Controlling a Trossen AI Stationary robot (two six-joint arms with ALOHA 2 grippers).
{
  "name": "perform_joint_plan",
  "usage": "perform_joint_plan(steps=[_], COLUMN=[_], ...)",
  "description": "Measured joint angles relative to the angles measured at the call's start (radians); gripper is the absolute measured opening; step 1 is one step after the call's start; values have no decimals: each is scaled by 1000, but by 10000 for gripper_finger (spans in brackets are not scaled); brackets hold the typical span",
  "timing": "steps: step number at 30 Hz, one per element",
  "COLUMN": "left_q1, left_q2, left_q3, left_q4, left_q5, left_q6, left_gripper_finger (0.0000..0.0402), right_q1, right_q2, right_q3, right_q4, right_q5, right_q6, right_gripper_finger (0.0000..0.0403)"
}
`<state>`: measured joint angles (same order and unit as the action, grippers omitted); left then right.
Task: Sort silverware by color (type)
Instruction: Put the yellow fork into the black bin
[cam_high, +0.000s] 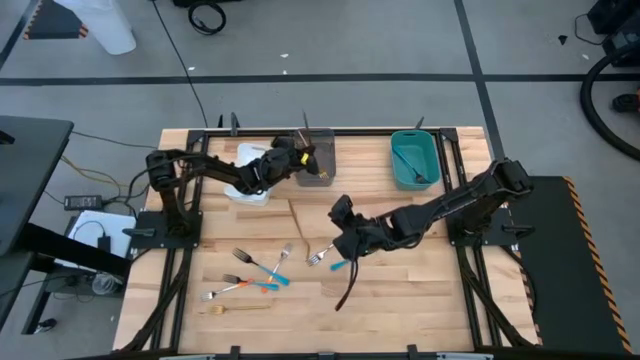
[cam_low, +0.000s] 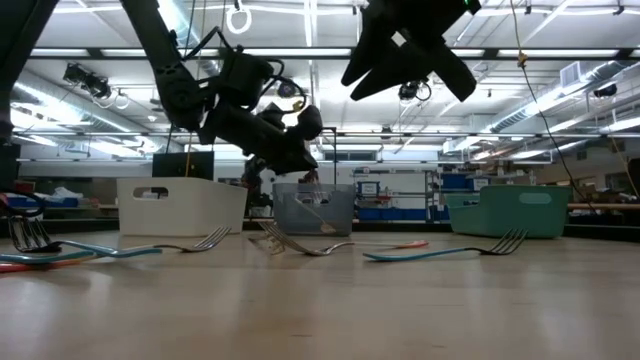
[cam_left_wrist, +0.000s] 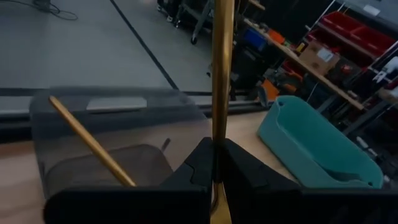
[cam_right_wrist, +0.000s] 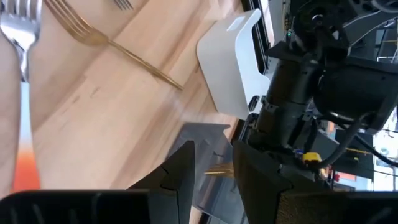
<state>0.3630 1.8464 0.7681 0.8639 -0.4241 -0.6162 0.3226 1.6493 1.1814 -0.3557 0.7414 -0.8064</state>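
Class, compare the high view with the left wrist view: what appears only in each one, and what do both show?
Only the high view shows the right claw above the blue-handled fork, the forks scattered on the table and the white bin. Only the left wrist view shows the red bins on the shelves. Both show the left claw shut on a gold utensil, another gold utensil leaning inside the grey bin, and the teal bin.
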Motion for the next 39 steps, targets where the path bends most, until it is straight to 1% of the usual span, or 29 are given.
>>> perform_joint_plan(steps=[8,11,14,21,24,28,33,39], left_q1=[-36,-45,-57,-65,-65,-65,-69,-86], left_q2=[71,79,82,81,81,81,81,81], left_q3=[82,100,103,104,104,103,103,103], left_q4=[0,-24,-43,-54,-62,-86,-87,-112], left_q5=[-53,-62,-74,-73,-70,-69,-69,-85], left_q6=[35,58,94,103,94,26,-24,-3], left_gripper_finger=[29,29,29,30,30,30,30,30], right_q1=[16,21,25,25,24,24,24,24], right_q2=[0,0,0,0,0,0,0,0], right_q3=[0,0,0,0,0,0,0,0], right_q4=[0,0,1,2,1,1,0,0], right_q5=[-1,0,0,-1,-1,-1,-2,-7], right_q6=[45,48,49,85,97,97,95,93], right_gripper_finger=[118,118,118,118,118,117,108,96])
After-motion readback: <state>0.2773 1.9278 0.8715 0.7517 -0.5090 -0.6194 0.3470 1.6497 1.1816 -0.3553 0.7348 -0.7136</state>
